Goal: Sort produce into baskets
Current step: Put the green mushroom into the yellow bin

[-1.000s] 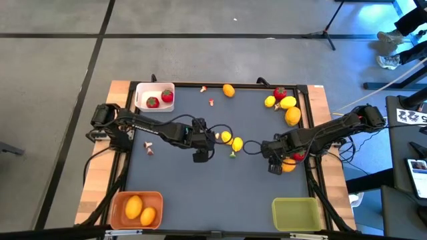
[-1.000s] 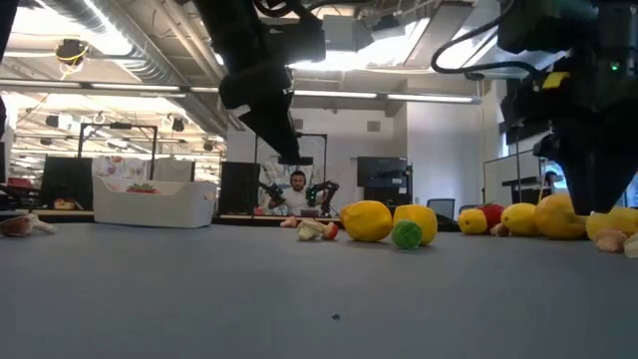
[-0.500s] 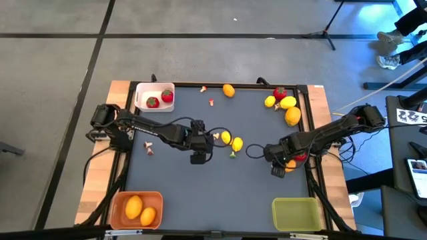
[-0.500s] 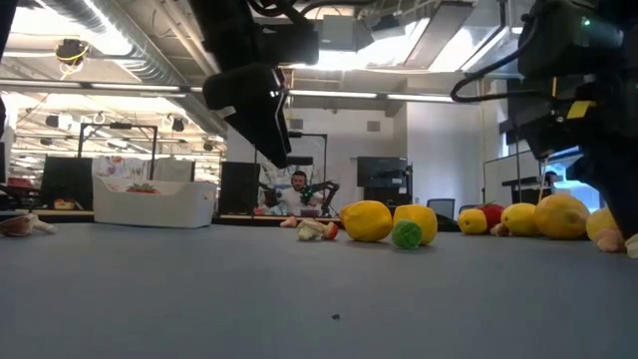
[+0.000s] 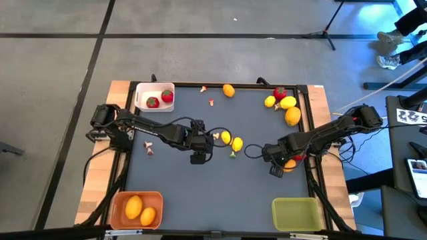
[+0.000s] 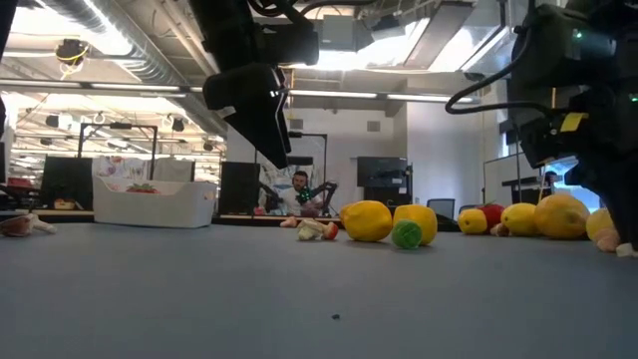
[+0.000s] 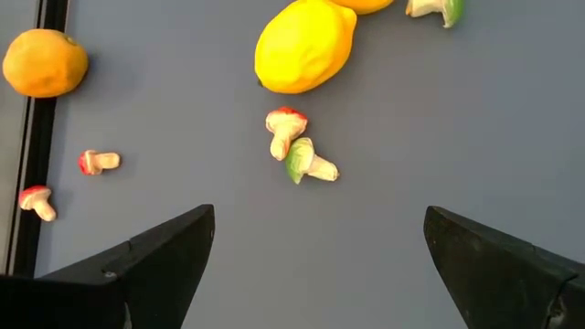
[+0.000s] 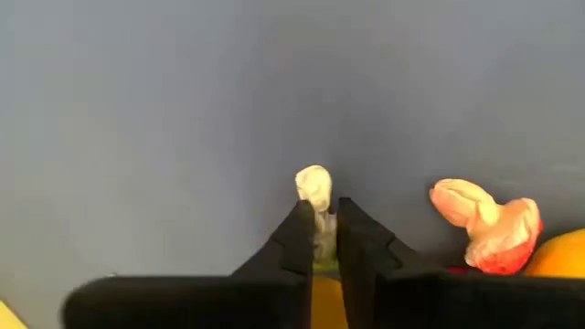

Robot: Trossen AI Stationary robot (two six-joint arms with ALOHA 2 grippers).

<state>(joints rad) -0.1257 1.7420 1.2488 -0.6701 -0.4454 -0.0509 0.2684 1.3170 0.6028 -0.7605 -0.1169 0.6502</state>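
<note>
White basket (image 5: 154,97), far left corner of the table (image 5: 200,187): two strawberries (image 5: 160,99) inside. Orange basket (image 5: 136,208), near left corner: two citrus (image 5: 140,209). Green basket (image 5: 295,213), near right corner: nothing visible in it.

Left pincer (image 5: 199,157) hangs above the table's middle, fingers spread wide, holding nothing. Its wrist view shows a lemon (image 7: 304,46), two pale bits (image 7: 297,153) with red and green tips touching each other, an orange (image 7: 44,62) beside the table edge, and two more red-capped bits (image 7: 64,181) near that.

More produce sits at the far right corner: lemons (image 5: 285,103), a strawberry (image 5: 279,93), a citrus (image 5: 292,116).

Right pincer (image 8: 316,239) is low over the table at the right side, closed narrow on a small pale bit (image 8: 313,187), whose upper end shows above the fingertips. A pink-and-red bit (image 8: 486,225) lies just beside, touching an orange fruit (image 8: 559,254).

Handling, as judged: the bits look very light, small and hard, likely to pop out of a tip grip; hold across the stem's middle. Lemons and citrus appear light, rigid and smooth, apt to roll; take them across the short width. Strawberries best gripped at the widest part of the body.

Markings: no brand, label or legible writing found on produce, baskets or table.
</note>
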